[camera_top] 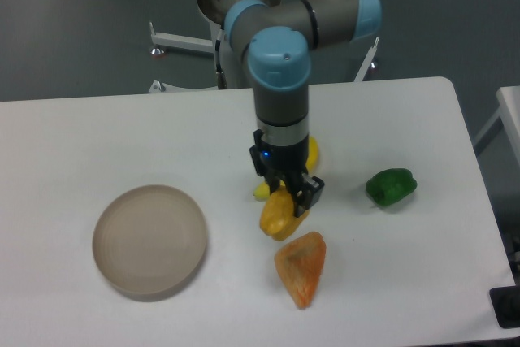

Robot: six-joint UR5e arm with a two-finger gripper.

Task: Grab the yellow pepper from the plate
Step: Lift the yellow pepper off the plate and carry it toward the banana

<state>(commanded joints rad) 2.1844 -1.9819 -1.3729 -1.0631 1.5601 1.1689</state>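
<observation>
The yellow pepper (275, 215) is a small yellow-orange blocky fruit between the fingers of my gripper (291, 201), to the right of the plate. The gripper points down at a tilt and is shut on the pepper's upper part. One dark finger (309, 192) shows at the pepper's right side; the other is hidden behind the pepper. The round beige plate (150, 239) lies at the front left of the table with nothing on it. I cannot tell whether the pepper touches the table.
A yellow banana (312, 153) lies behind the gripper, mostly hidden, with one end (261, 192) showing at the left. An orange-pink textured wedge (301, 267) lies just in front of the pepper. A green pepper (391, 186) sits to the right.
</observation>
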